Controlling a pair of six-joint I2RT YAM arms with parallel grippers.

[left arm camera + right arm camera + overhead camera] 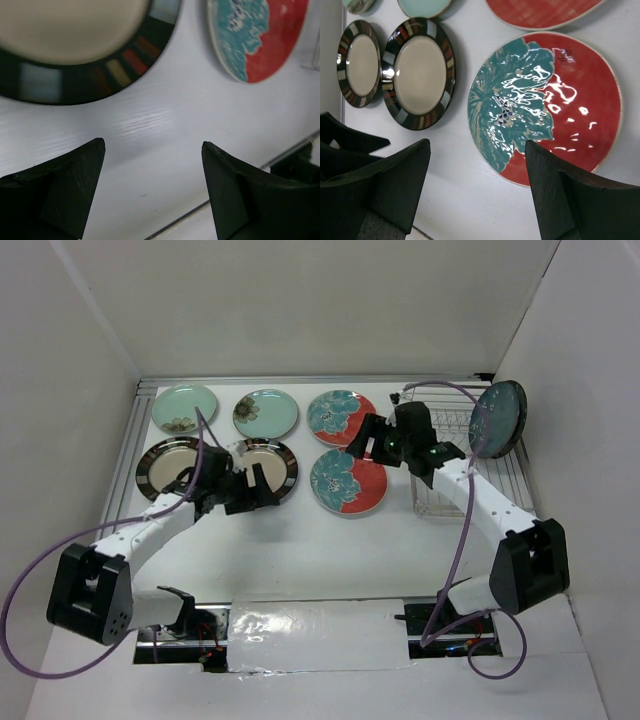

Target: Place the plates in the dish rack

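Note:
Six plates lie flat on the white table: two mint green (185,408) (266,413), two cream with striped rims (168,468) (268,462), and two red-orange with teal flowers (340,414) (348,482). A dark teal plate (498,418) stands upright at the far right end of the wire dish rack (450,490). My left gripper (262,490) (152,150) is open and empty, low over bare table just in front of a striped plate (75,45). My right gripper (363,443) (477,150) is open and empty above the near red-orange plate's (545,105) far edge.
The left arm's dark body (345,145) shows at the left of the right wrist view. White walls enclose the table on three sides. A metal rail (300,380) runs along the back edge, and a foil-covered strip (315,625) along the front between the arm bases.

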